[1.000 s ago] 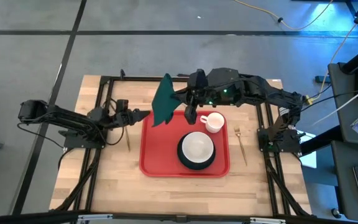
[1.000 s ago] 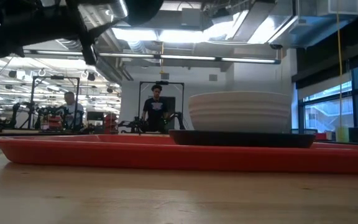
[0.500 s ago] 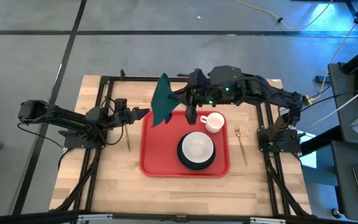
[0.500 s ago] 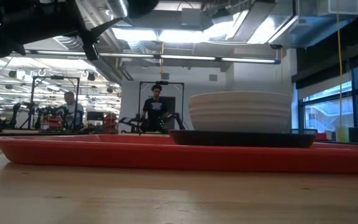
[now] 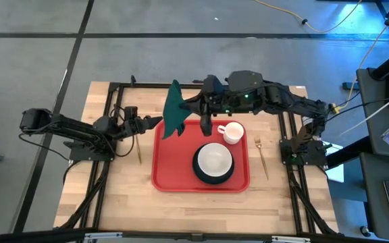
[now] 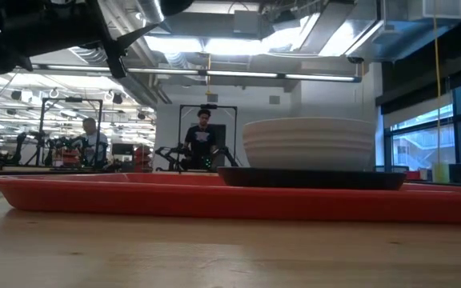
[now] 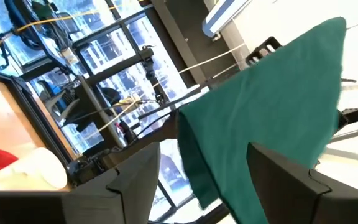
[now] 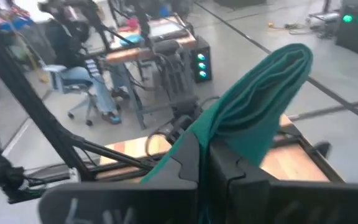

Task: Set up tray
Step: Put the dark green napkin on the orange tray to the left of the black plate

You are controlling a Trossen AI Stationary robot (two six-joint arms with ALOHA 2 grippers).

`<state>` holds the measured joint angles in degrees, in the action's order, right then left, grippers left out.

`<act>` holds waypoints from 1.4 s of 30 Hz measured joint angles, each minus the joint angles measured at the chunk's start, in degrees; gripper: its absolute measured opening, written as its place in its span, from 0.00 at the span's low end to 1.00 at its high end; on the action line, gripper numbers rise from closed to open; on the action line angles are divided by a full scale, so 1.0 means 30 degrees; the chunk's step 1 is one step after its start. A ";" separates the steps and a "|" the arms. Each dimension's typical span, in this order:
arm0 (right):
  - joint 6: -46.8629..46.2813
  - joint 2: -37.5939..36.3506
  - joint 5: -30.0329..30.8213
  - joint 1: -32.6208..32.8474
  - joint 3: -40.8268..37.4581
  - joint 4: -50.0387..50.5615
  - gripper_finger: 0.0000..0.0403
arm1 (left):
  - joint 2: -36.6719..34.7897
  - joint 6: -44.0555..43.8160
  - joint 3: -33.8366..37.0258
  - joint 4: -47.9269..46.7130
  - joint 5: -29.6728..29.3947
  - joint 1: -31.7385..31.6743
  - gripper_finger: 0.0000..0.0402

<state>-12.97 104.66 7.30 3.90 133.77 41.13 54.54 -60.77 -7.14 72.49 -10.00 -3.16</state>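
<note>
My right claw (image 5: 193,105) is pinching a green cloth (image 5: 175,111), dangling it above the far left corner of the red tray (image 5: 171,174). My left claw (image 5: 155,123) is waiting spread wide, just beside the tray's left rim.

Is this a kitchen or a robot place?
Most likely a robot lab or workshop. Two robot arms work at a wooden table, more machine stands fill the big hall behind, and cables trail across the floor.
</note>
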 joint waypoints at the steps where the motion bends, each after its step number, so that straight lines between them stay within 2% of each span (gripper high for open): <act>1: 0.0015 0.0068 -0.0105 0.0000 0.0003 -0.0335 0.01 | 0.0000 0.0000 0.0000 0.0010 0.0001 0.0000 0.58; 15: 0.0490 0.0716 -0.0470 0.0006 -0.0004 -0.2109 0.01 | 0.0007 0.0748 -0.2440 -0.0890 0.2194 0.0020 0.57; 21: 0.1006 0.0731 -0.0353 0.0004 -0.0004 -0.2560 0.01 | 0.0007 0.0976 -0.2492 -0.1016 0.2216 0.0018 0.57; 32: 0.2438 0.0731 0.1802 0.0007 -0.0004 -0.2225 0.01 | 0.0000 0.0962 -0.2492 0.0171 0.2231 0.0431 0.57; 42: 0.3001 0.0731 0.1884 -0.0087 -0.0004 -0.3447 0.01 | 0.0167 0.1512 -0.2499 0.0226 0.1812 0.0707 0.57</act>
<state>-3.97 106.85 12.95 3.64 133.75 30.79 55.05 -56.24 -14.63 73.17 -4.57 -1.04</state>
